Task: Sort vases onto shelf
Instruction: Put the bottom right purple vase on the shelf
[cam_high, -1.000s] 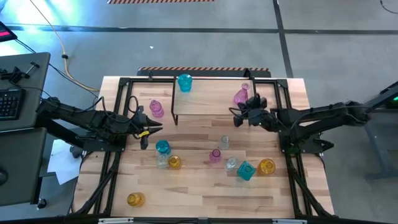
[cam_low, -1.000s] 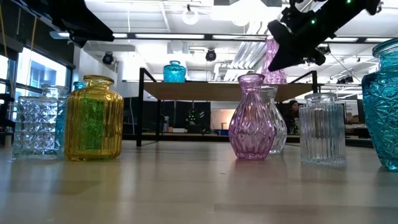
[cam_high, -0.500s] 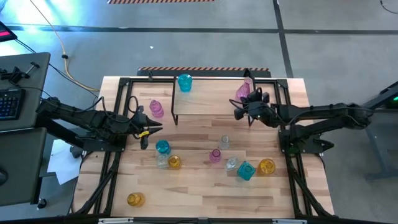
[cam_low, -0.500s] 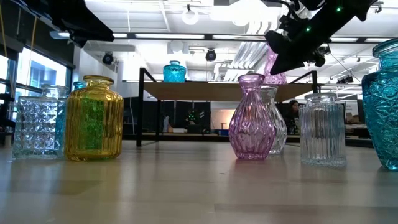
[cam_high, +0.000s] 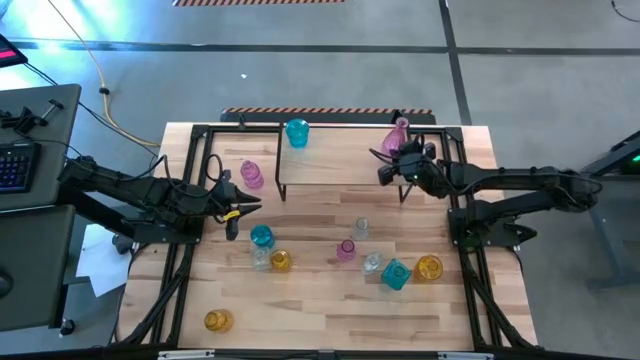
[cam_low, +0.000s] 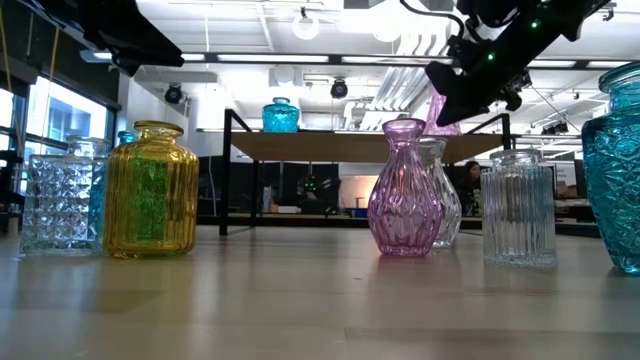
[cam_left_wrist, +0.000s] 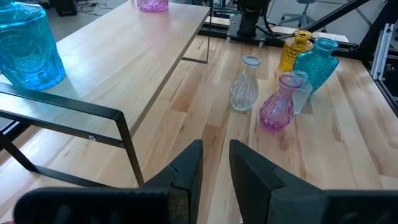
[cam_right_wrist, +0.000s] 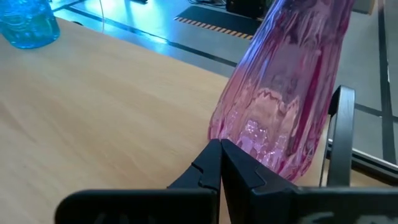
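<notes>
Right gripper hangs over the right end of the shelf, its fingers closed together, with a tall pink vase right in front of them; in the right wrist view the pink glass fills the space just past the shut fingertips, tilted, and whether they touch or pinch it cannot be told. Left gripper waits near the tabletop's left edge, jaws slightly parted around nothing, a small pink vase just beyond it beside the shelf's left legs. Nearest the tabletop's front edge stands a lone amber vase toward the left corner. Farther in, a teal vase, a clear one and an amber one cluster left of centre, while a pink vase, two clear vases, a teal bottle and an amber bottle spread to the right. On the shelf's far left corner sits a teal vase.
</notes>
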